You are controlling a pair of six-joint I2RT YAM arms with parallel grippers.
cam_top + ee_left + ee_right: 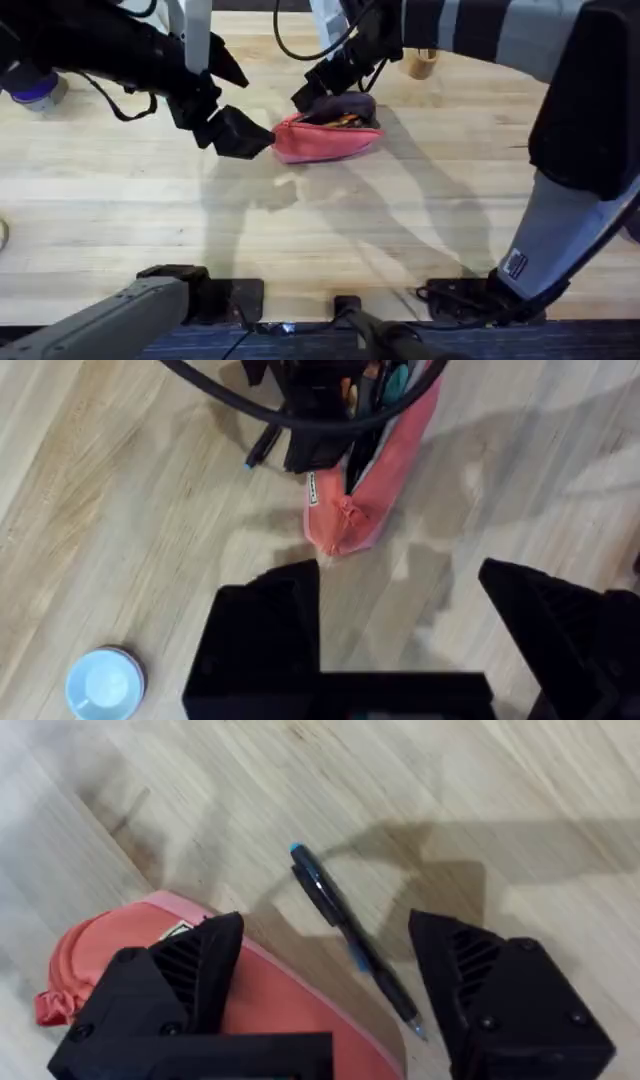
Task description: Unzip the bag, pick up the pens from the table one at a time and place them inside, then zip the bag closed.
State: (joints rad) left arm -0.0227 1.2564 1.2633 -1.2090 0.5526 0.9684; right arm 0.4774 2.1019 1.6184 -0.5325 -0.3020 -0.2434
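Note:
The pink bag [325, 140] lies on the table [320, 230] at the back middle, its top gaping, with dark and orange things showing inside. My left gripper [243, 135] sits at the bag's left end, open; in the left wrist view the left gripper [400, 585] holds nothing and the bag's [375, 480] end lies just past the fingertips. My right gripper [318, 90] hovers behind the bag. It is open, and in the right wrist view the right gripper [328, 930] straddles a black pen [350, 935] with a blue tip, which lies on the wood beside the bag [100, 950].
A light blue cup [38, 92] stands at the far left back, also visible as the cup [105, 682] in the left wrist view. A small wooden object [422, 65] sits behind the bag to the right. Bare wood spreads across the table's front half.

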